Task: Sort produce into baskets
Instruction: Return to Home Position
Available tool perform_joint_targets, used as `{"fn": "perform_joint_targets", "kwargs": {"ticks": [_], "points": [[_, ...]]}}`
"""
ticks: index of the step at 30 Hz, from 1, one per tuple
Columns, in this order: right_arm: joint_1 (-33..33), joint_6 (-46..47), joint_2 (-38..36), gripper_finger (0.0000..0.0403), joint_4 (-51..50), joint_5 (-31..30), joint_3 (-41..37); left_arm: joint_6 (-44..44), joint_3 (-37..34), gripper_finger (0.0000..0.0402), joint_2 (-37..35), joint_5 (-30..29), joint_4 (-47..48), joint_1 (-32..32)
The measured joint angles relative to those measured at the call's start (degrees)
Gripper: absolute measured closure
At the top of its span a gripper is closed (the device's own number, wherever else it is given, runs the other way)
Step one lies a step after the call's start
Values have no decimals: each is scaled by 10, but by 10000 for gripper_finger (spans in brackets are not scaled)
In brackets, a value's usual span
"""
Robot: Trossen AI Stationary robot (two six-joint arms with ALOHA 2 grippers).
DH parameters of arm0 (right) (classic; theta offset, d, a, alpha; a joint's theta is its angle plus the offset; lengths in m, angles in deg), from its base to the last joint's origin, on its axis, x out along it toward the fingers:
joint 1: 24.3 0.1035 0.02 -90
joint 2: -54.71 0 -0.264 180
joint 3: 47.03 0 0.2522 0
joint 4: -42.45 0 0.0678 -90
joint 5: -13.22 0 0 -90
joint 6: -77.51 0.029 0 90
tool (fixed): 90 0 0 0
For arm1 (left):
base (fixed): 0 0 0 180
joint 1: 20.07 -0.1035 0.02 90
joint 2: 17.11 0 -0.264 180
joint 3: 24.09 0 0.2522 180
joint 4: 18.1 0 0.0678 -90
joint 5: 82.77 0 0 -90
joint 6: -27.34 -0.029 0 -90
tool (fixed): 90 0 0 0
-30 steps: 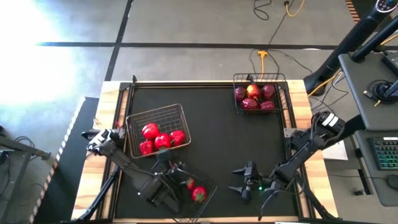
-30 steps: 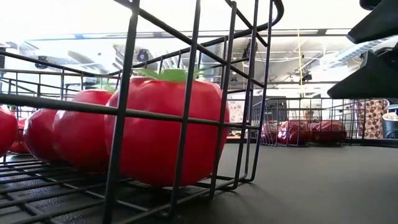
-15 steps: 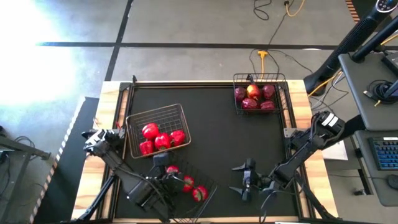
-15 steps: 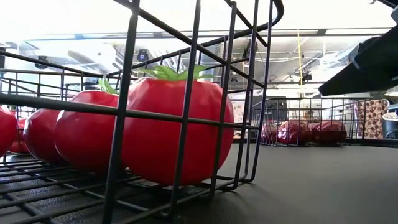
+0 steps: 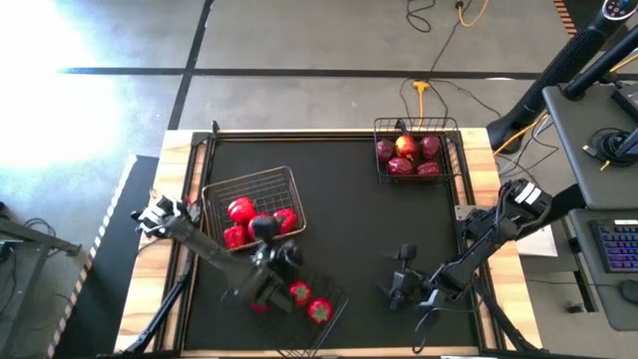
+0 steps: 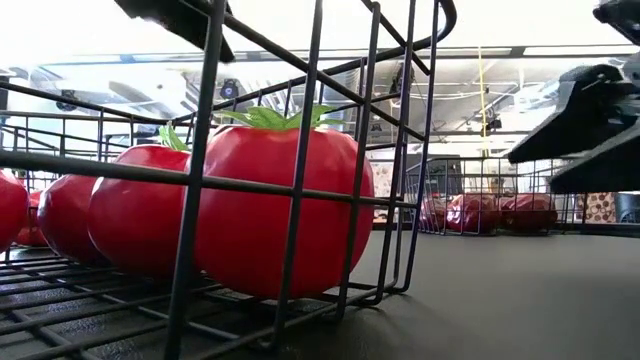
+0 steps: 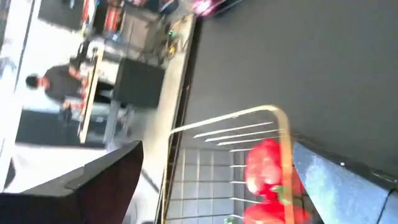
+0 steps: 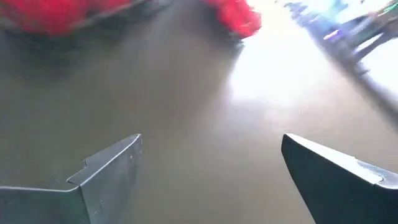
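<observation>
Pulled back since a second ago, the left end effector (image 7: 217, 149) hangs lower left by the near wire basket (image 6: 193, 200), fingers apart, with glossy round tomatoes (image 6: 270, 210) inside. Right end effector (image 8: 211, 140), lower right, gapes too. Lumpy peppers (image 5: 242, 211) fill the mid-left basket (image 5: 224, 194); apples (image 5: 407, 148) the upper-right one.

The table (image 5: 349, 229) is matte black with a pale wood border. All three baskets (image 5: 417, 121) are wire in a square grid, the mid-left one copper-toned, the others dark. Their tomatoes (image 6: 275, 215) are bright red with green tops, the peppers (image 5: 242, 210) are bright red, and the apples (image 5: 402, 166) are maroon, one yellow-orange.
</observation>
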Motion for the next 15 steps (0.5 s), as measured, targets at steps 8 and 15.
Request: {"fn": "perform_joint_targets", "kwargs": {"ticks": [8, 15], "points": [[-23, -91, 10, 25, 2, -224, -21, 21, -72, 9, -25, 76, 0, -87], [-81, -148, -1, 25, 4, -317, -21, 23, -101, 9, -25, 174, 0, -104]]}}
